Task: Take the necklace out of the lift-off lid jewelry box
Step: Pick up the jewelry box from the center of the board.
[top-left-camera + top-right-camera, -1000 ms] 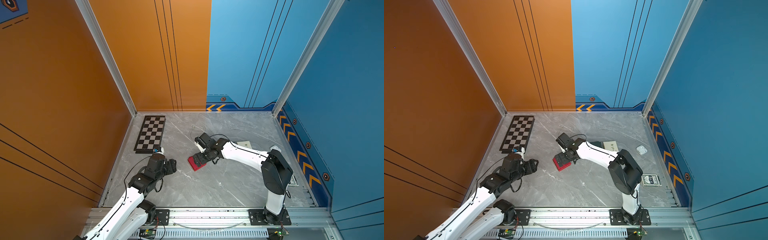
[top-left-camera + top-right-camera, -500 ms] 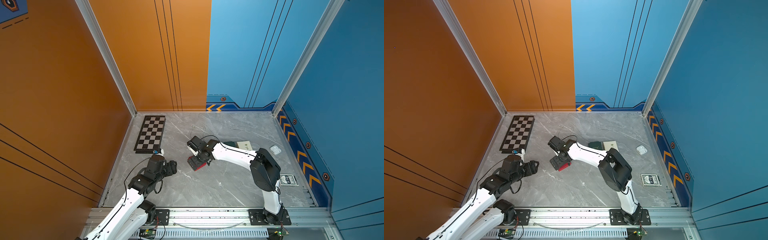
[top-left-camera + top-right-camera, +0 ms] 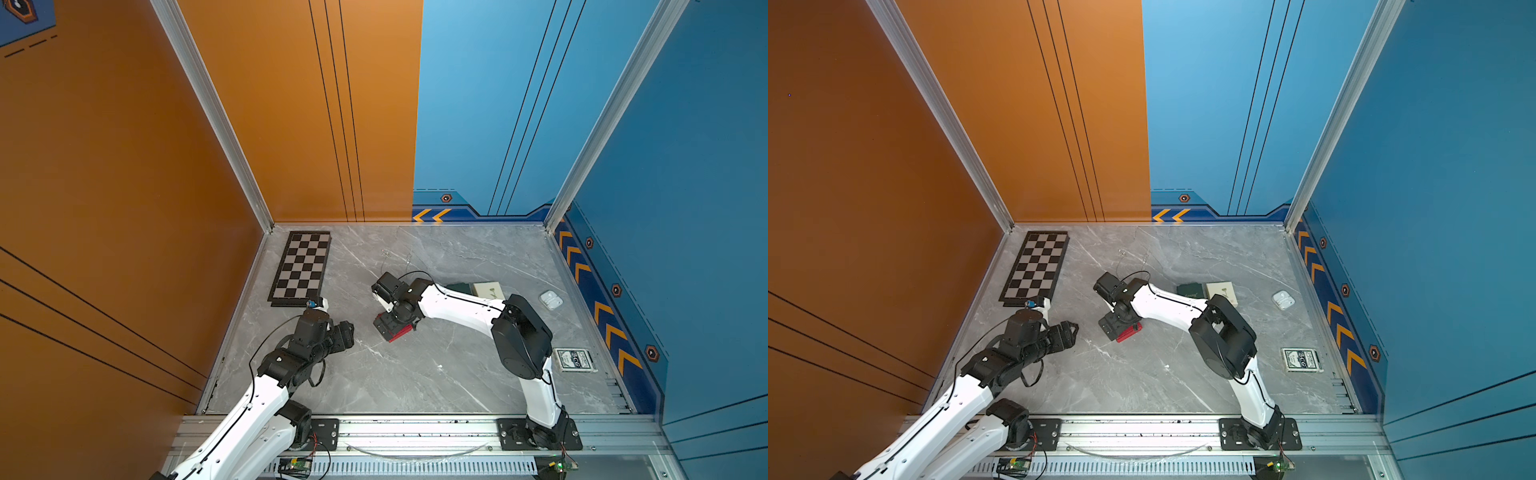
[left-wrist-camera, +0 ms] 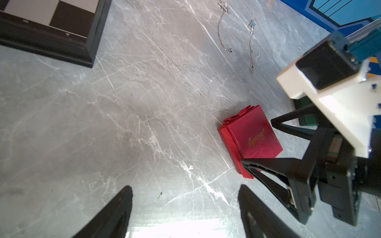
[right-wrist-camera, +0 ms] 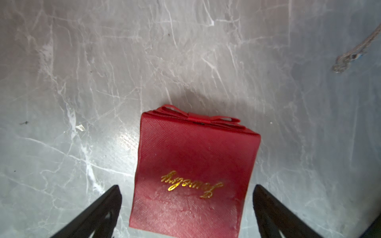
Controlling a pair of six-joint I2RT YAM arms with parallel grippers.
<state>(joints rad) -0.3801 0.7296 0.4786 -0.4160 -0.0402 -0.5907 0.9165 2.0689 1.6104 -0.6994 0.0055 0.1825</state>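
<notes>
Left gripper [image 4: 185,188] hangs spread and empty, well short of the box. Right gripper [image 5: 186,187], jaws wide, straddles the red jewelry box [image 5: 193,164]; its lid is on and the necklace is unseen inside. We judge that a low pinch would clamp lid and base together, and uneven contact would skid the box.

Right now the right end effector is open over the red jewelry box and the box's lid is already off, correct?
No, the lid is on: the right wrist view shows it closed on the red jewelry box, bow and gold script on top. The right end effector is open over the box, as stated.
</notes>
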